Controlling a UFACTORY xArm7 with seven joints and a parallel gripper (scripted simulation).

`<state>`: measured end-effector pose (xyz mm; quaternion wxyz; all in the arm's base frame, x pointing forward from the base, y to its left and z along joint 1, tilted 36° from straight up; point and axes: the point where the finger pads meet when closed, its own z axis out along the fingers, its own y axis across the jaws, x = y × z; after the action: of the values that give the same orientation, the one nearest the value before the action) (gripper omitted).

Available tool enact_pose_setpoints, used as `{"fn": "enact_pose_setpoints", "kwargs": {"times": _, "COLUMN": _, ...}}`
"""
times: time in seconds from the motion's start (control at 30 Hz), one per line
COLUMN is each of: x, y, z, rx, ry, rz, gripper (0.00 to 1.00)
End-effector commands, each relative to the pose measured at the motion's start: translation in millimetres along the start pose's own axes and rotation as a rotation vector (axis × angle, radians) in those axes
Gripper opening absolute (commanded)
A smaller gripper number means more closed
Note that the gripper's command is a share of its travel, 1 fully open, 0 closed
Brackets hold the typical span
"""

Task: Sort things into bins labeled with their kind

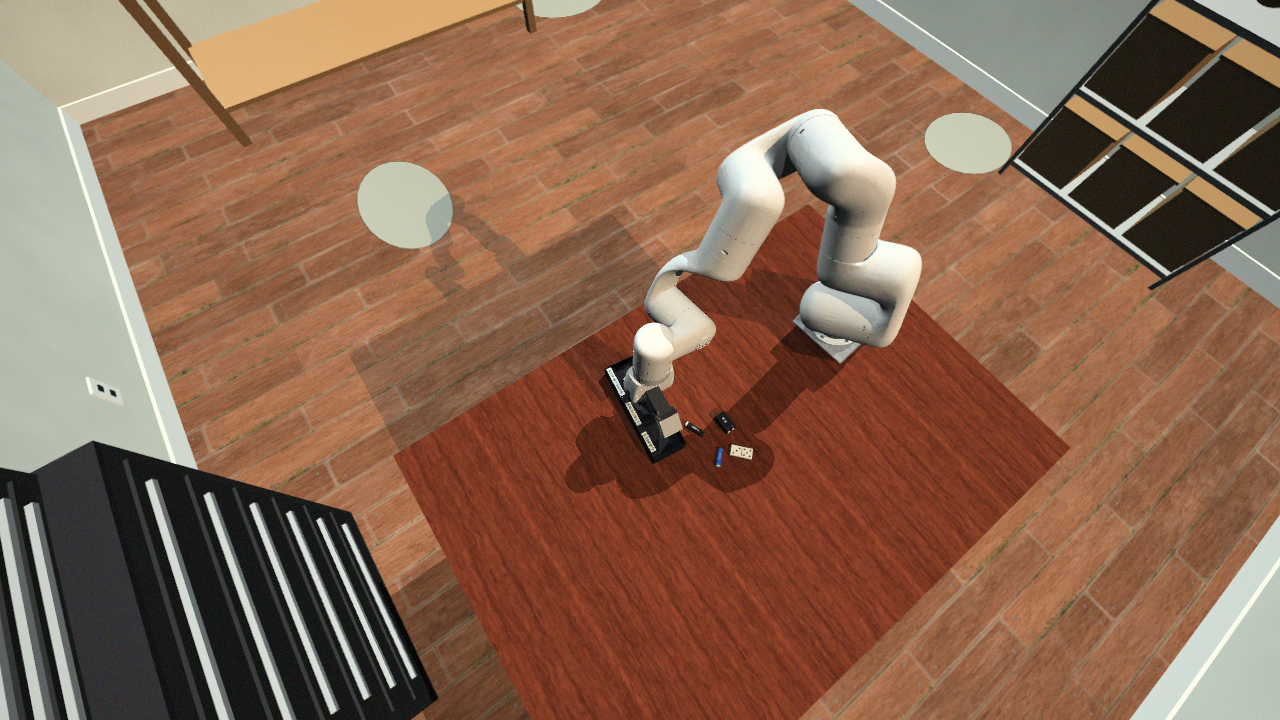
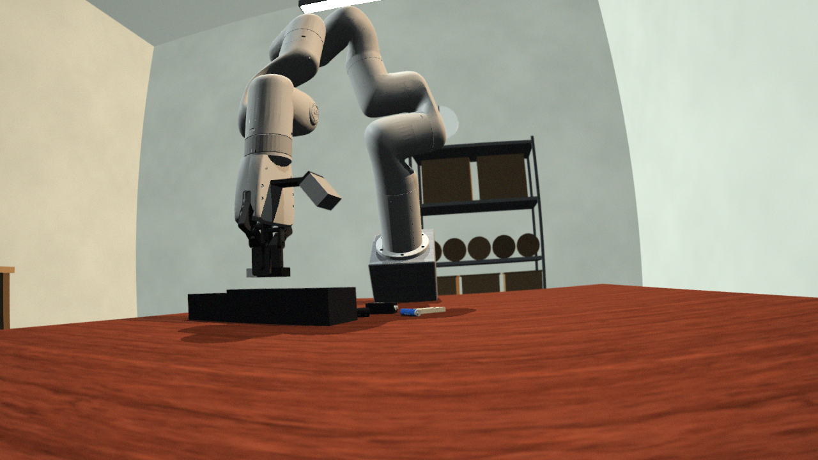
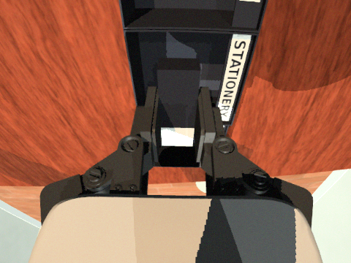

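Observation:
My gripper (image 1: 659, 419) (image 2: 267, 264) (image 3: 178, 103) is shut on a dark grey flat block with a white end, perhaps an eraser (image 2: 267, 276) (image 3: 178, 75). It holds the block a little above a row of black bins (image 1: 666, 450) (image 2: 297, 306). A black cylinder battery (image 1: 694, 428), a black block battery (image 1: 724, 420), a blue battery (image 1: 718, 456) (image 2: 420, 312) and a domino (image 1: 741, 451) lie on the table right of the bins.
The arm's base (image 1: 845, 326) (image 2: 403, 274) stands at the table's far side, behind the loose things. The middle bin of the row is hidden under the wrist in the top view.

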<state>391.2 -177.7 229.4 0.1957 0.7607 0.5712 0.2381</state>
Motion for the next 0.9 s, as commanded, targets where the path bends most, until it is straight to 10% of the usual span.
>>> {"fn": "enact_pose_setpoints", "kwargs": {"times": 0.0, "x": 0, "y": 1, "z": 3, "rx": -0.002, "ry": 0.0, "rz": 0.0, "gripper": 0.0}}
{"fn": "enact_pose_setpoints", "kwargs": {"times": 0.87, "x": 0, "y": 1, "z": 48, "rx": -0.002, "ry": 0.0, "rz": 0.0, "gripper": 0.0}}
